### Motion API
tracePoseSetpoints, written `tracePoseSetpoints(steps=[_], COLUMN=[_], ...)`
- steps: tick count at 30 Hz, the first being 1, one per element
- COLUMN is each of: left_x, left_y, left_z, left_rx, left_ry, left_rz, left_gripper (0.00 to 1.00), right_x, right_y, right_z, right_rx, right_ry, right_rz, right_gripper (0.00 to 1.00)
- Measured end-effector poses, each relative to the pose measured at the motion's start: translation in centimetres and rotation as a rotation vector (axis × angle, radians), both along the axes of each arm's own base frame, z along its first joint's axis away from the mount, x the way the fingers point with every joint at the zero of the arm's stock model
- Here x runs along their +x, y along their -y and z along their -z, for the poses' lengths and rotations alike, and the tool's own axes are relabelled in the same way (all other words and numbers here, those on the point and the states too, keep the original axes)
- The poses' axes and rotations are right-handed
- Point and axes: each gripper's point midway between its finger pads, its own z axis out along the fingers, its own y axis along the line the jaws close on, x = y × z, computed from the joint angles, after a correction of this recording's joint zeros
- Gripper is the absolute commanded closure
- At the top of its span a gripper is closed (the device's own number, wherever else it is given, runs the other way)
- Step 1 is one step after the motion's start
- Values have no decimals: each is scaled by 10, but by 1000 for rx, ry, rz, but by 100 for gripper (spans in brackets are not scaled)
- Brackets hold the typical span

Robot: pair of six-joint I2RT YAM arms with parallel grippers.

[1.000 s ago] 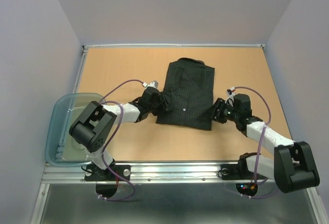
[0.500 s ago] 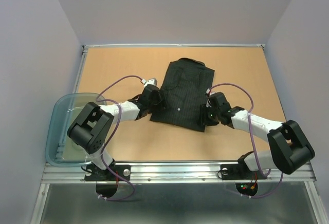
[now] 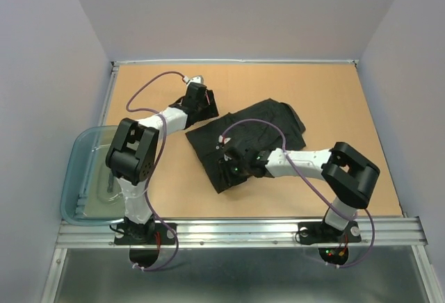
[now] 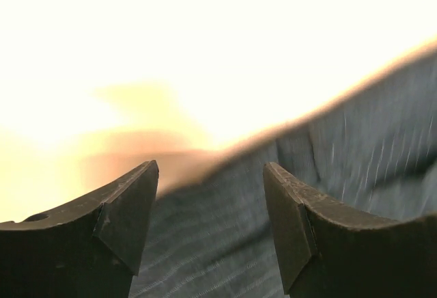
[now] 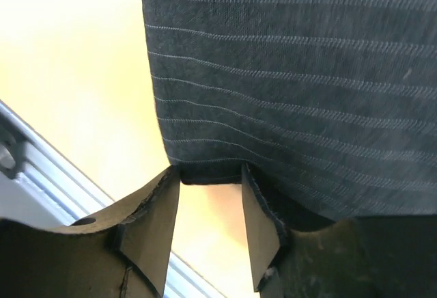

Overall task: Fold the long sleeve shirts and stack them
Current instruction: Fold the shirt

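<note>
The black pinstriped long sleeve shirt (image 3: 268, 130) lies folded and skewed in the middle of the table, collar end toward the right. My right gripper (image 3: 229, 171) sits at its near-left corner. In the right wrist view the fingers (image 5: 210, 173) are partly open at the folded hem of the shirt (image 5: 287, 72), with bright table showing in the gap between the tips. My left gripper (image 3: 205, 101) hovers at the shirt's far-left edge. In the left wrist view its fingers (image 4: 212, 169) stand open, with striped shirt cloth (image 4: 355, 141) lying beyond and below them and nothing held.
A translucent blue-grey plastic tub (image 3: 80, 157) sits at the table's left edge beside the left arm. The metal rail (image 3: 229, 228) runs along the near edge and shows close to the right gripper in its wrist view (image 5: 41, 168). Purple cables loop above both arms.
The shirt has swung round and slid toward the near left with the right gripper on its corner. The left gripper has opened and moved to the far left.
</note>
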Motion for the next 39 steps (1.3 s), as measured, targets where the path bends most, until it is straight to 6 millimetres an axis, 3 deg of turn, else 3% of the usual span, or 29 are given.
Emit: tracePoseSetpoints(steps=[3,4,6,10,12,13,15,19,21,24,28,34,39], left_x=[9,8,1,-41,-72,-86,-115,-166,-191,-215,-219,-211,-213], left_y=[-17,-23,-36,-59,-68,-70,-71,-70,-69,-68,-65,-62,-65], left_z=[-27,-41,-76,-141,-163,-165,-146,-78,-39,-10,-5,-14,-6], left_rx=[-3,-5,-31,-118,-189,-221,-279,-314,-319,-345,-377,-418,-425], left_ry=[41,58,122,250,302,314,278,107,2,-85,-107,-73,-87], left_rz=[-35,-48,-77,-120,-138,-140,-132,-110,-101,-96,-103,-126,-161], left_gripper=[11,4,2,2,2,7,10,11,11,10,6,1,2], right_x=[0,6,17,40,45,48,54,60,60,56,41,-9,-19], right_y=[-11,-13,-17,-15,-10,-6,1,18,23,26,20,-7,-29], right_z=[-9,-15,-30,-75,-96,-110,-128,-151,-150,-135,-102,-32,-10], right_rx=[6,13,33,79,100,117,129,133,118,79,-15,-203,-289], right_ry=[8,27,67,211,269,307,369,460,478,475,469,458,507], right_rz=[3,14,30,70,88,100,124,167,155,111,6,-222,-286], right_gripper=[46,45,37,20,13,12,10,9,9,9,10,19,25])
